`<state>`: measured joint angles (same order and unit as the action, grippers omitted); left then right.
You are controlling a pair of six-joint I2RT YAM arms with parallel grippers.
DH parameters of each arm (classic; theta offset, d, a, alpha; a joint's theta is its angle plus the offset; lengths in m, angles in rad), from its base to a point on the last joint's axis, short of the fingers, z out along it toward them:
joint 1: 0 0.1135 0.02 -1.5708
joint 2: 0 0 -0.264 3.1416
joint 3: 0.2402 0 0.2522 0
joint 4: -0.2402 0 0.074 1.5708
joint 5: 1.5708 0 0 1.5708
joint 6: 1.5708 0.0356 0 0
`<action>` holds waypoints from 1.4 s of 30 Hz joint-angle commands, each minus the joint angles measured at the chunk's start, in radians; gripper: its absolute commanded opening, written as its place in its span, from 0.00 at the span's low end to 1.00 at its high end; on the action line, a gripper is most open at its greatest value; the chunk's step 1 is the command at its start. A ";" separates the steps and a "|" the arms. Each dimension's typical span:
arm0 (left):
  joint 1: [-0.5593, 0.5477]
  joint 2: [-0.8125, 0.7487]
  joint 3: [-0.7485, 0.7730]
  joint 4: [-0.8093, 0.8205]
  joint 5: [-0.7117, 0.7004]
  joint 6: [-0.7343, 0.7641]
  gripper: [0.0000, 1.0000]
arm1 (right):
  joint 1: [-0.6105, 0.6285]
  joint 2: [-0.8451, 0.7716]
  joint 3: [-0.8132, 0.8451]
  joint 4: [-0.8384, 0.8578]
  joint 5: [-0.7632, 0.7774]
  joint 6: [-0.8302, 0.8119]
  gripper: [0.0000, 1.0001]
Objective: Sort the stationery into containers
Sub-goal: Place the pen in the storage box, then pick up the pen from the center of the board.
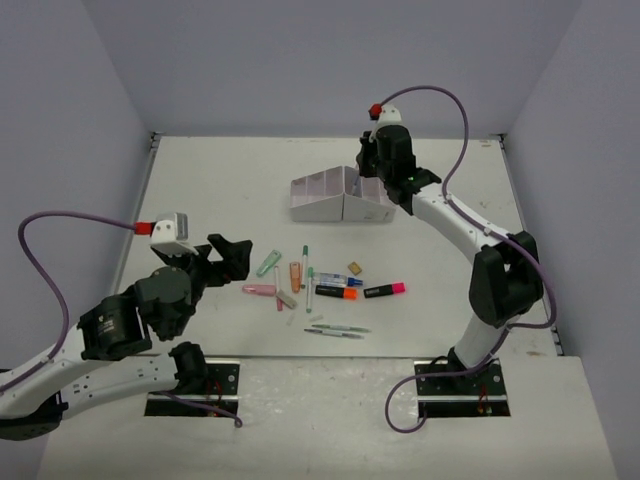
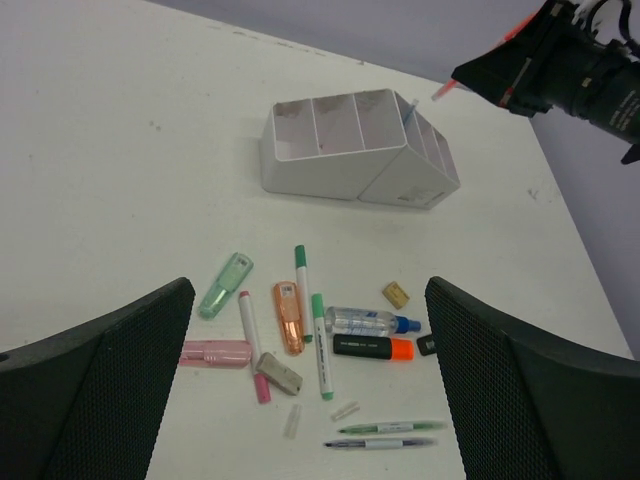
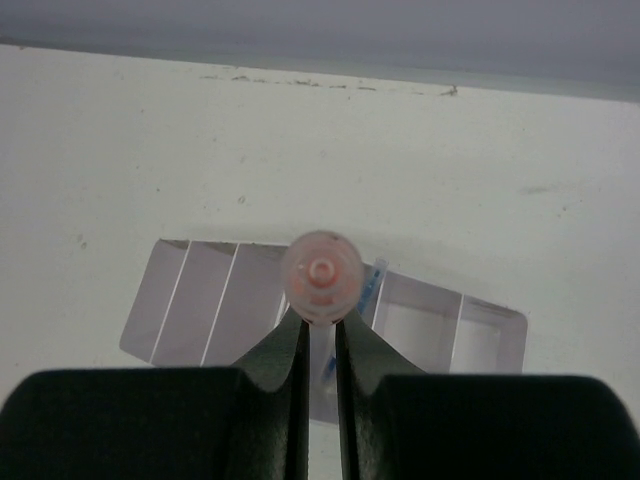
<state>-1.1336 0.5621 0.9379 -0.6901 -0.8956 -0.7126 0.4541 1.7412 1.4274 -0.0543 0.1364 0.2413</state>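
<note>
Surveying the table: I see the white organiser box far out in the middle, with the loose stationery well apart from it, nearer the arm bases.
Organiser box: its sloped top has open cells facing up, and it sits right under my right tool.
Right gripper: it is clenched on the pink pen, which the wrist camera shows end-on, roughly upright over a middle cell.
Left gripper: it is released with its jaws spread wide, hovering left of the pile and touching nothing.
Pile: pens, highlighters and small pieces are not yet sorted, so I judge the task is at an early stage.
Pen tip: it is hidden behind my fingers in the wrist view, while the left wrist view shows the pen slanting down toward the box's right-hand cells.
Blue-tipped item: it already stands in a cell just beside the pen's line.
Step in hand: I judge it to be dropping the pink pen into a cell.
Doing it well: I would centre the tip between the divider walls, bring it below the rim, and only then open the jaws.
Risk: if I release high or off-centre, the pen could strike a divider, tip over the low front edge or knock the blue-tipped item.
</note>
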 commanded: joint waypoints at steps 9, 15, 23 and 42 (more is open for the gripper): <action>0.000 -0.011 -0.043 -0.032 -0.038 -0.047 1.00 | 0.014 0.057 -0.056 0.045 -0.037 0.024 0.23; 0.000 0.030 -0.078 -0.009 -0.030 -0.060 1.00 | 0.023 -0.006 -0.110 0.071 -0.024 0.021 0.58; 0.000 0.134 -0.139 -0.025 -0.021 -0.181 1.00 | 0.023 -0.179 -0.095 0.011 -0.008 0.007 0.59; -0.005 0.556 -0.257 0.075 0.237 -0.350 0.73 | 0.223 -0.696 -0.528 -0.347 -0.268 0.014 0.49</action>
<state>-1.1339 1.1276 0.6934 -0.6746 -0.6913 -1.0166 0.5731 1.0316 0.9839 -0.2130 0.0014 0.3087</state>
